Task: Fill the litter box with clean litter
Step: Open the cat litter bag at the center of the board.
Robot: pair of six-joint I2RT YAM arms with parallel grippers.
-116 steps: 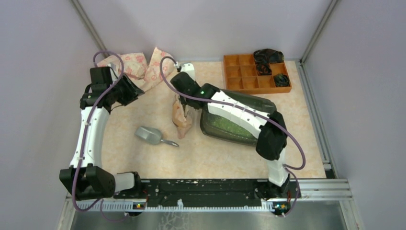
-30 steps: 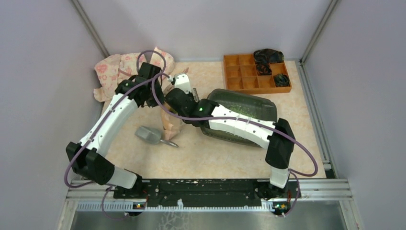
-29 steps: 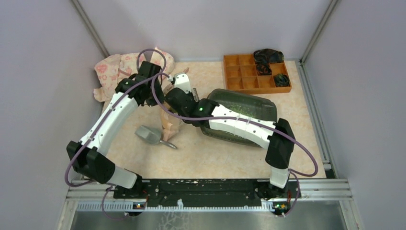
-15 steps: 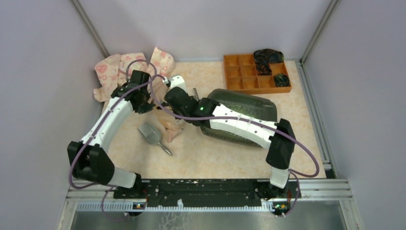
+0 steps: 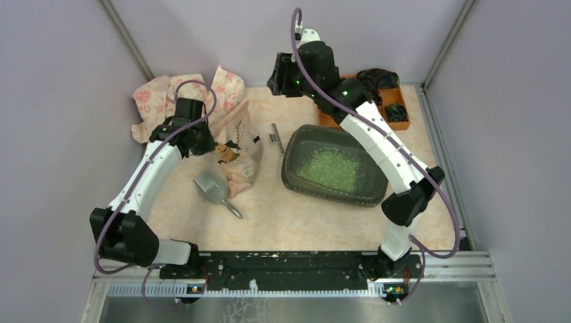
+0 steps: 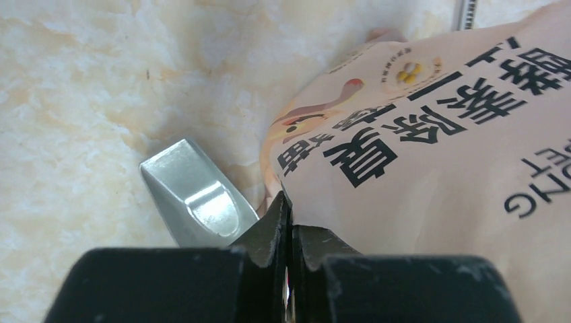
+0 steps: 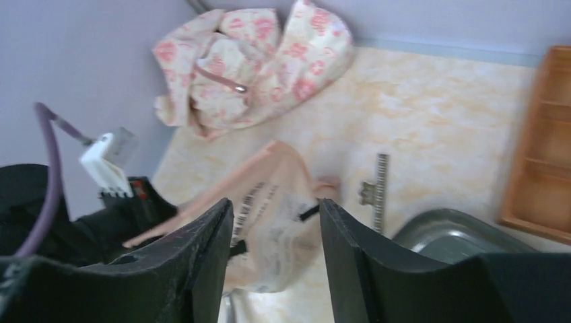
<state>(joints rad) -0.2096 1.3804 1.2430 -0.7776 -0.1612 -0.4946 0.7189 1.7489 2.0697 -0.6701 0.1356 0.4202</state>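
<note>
Litter box (image 7: 446, 223) partly cropped, blurred

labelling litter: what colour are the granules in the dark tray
The small loose granules are light green; top external view shows them best.

Dark grey-black plastic for litter box (image 5: 350, 198), smooth, glossy at rim. Inside, clean litter (image 5: 328, 168): pale green granules, loose, grainy, matt. Peach paper bag (image 6: 438, 134), printed, creased, slight sheen. Grey metal scoop (image 6: 195, 198), brushed look, soft shine in bowl. Floral cloth (image 7: 256, 60), pink on cream, soft, rumpled, matt. Marble-look tabletop (image 5: 303, 225), peach & cream, smooth, low sheen. Orange organiser tray (image 7: 545, 148), flat finish, wood or plastic, can't tell. Thin grey metal strip (image 7: 378, 192), dull. On left gripper (image 6: 288, 222), black hard plastic, matt, scuffed pale at edges. On right gripper (image 7: 276, 205), black, smooth, faint sheen. White gloss plastic arm shells (image 5: 141, 182) w/ black matt joints; purple rubbery cable (image 7: 54, 175).
</note>
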